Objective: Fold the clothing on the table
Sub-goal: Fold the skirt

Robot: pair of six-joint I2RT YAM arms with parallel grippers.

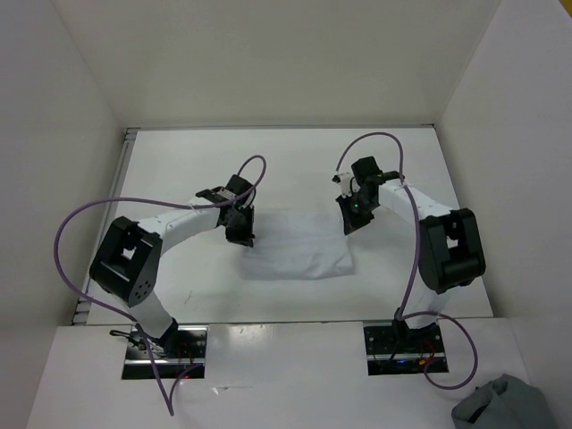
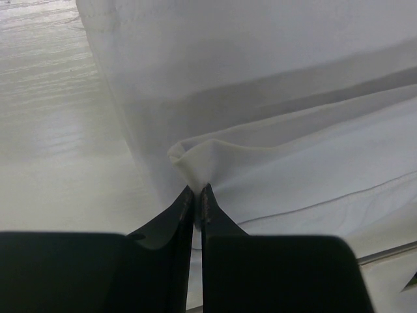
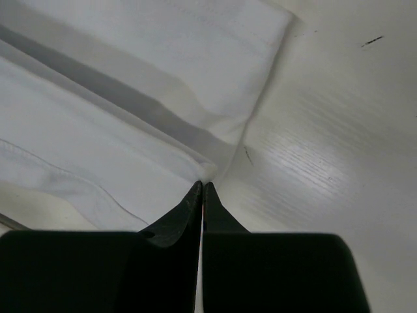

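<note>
Top external: clothing (image 1: 299, 243) on the worktop (image 1: 295, 161), grey-blue bundle (image 1: 505, 407) well apart. Left hand (image 1: 240, 236) and right hand (image 1: 349, 223) each seemingly pinch its edge.

Thin soft cloth clothing (image 1: 299, 246), matte white table (image 1: 197, 161)

1. The clothing (image 1: 299, 246) is a thin, plain white garment, nearly the same white as the surface under it. It lies flat near the middle, slightly toward the near edge.
2. It forms a rough rectangle, wider than deep, with overlapping layers, stitched hem lines and soft shadowed creases running across it.
3. Its left edge is gathered into a small raised peak, and its right corner is drawn to a point.
4. The table (image 1: 295, 161) is a flat, matte white rectangle with a faint grain, and white walls stand on three sides.
</note>
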